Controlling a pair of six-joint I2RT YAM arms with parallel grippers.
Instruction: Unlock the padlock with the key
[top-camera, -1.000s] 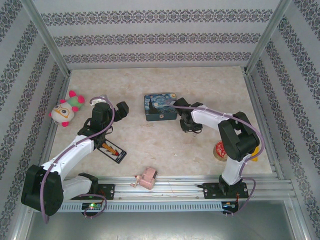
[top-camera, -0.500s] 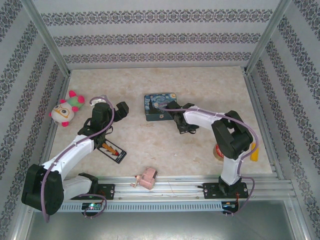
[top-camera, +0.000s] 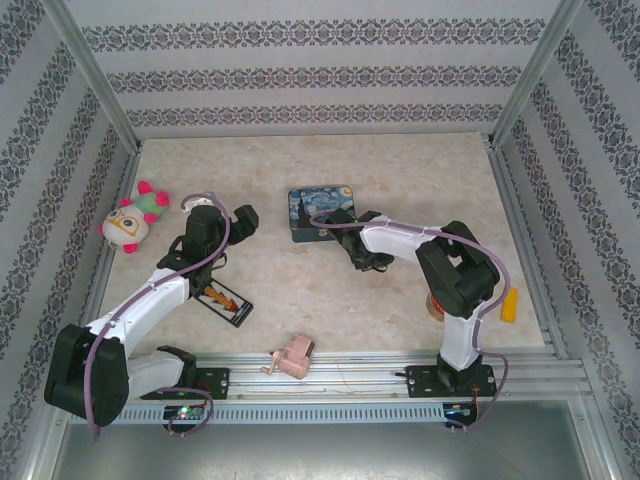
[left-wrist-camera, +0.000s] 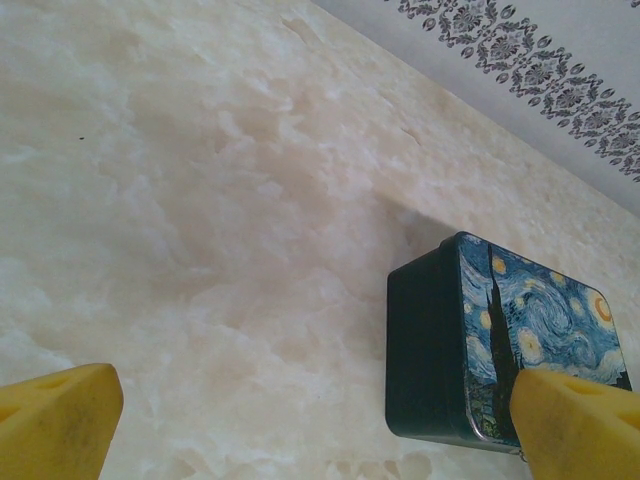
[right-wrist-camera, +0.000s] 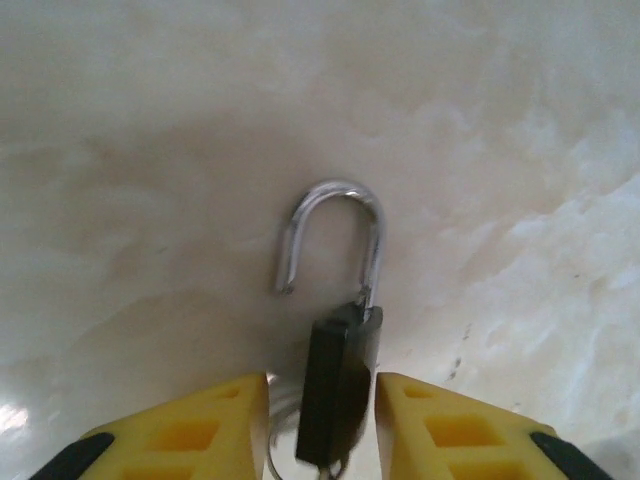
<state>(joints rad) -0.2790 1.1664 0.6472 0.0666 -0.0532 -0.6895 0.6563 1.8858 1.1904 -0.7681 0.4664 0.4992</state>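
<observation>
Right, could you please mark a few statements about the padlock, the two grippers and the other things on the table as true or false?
1. The silver shackle of the small black padlock has one end free of the body. True.
2. The left gripper is shut on the blue painted rectangular tin. False: its yellow fingers stand wide apart, and the tin lies ahead of them, untouched.
3. The padlock's body lies between the yellow fingers of the right gripper. True.
4. The pink-and-white plush toy sits on top of the tin. False: it lies near the left edge of the marble-patterned table, apart from the tin.
</observation>
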